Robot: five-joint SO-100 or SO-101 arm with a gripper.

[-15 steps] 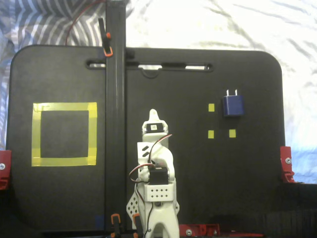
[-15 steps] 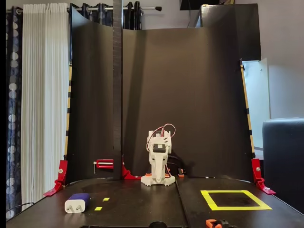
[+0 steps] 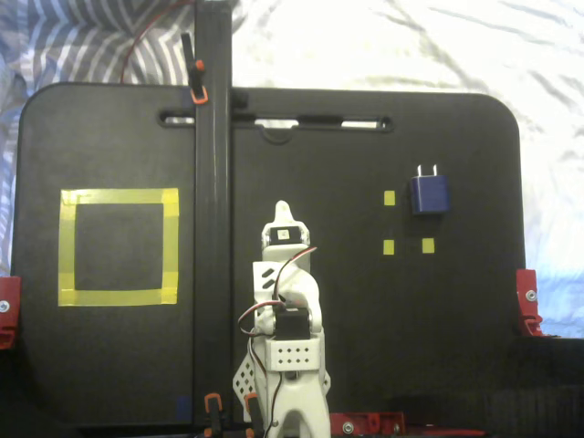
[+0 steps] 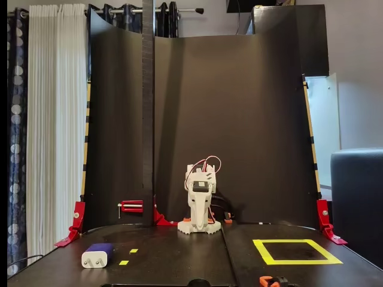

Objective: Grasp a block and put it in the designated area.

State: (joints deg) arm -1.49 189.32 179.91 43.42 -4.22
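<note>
The block (image 3: 429, 193) is a navy-blue boxy cube with two silver prongs; it lies on the black board at the right of a fixed view looking down, among small yellow markers (image 3: 390, 198). In a fixed view from the front the block (image 4: 97, 255) lies at the lower left. The designated area (image 3: 119, 196) is a yellow tape square at the left from above, and the same designated area (image 4: 299, 261) is at the lower right from the front. My white arm is folded at the board's middle. Its gripper (image 3: 283, 212) looks shut and empty, well away from the block and the square.
A long black bar lies just left of the arm in the fixed view from above, clamped at both ends. Red clamps (image 3: 527, 301) hold the board's side edges. A curved black backdrop (image 4: 239, 119) rises behind the arm's base.
</note>
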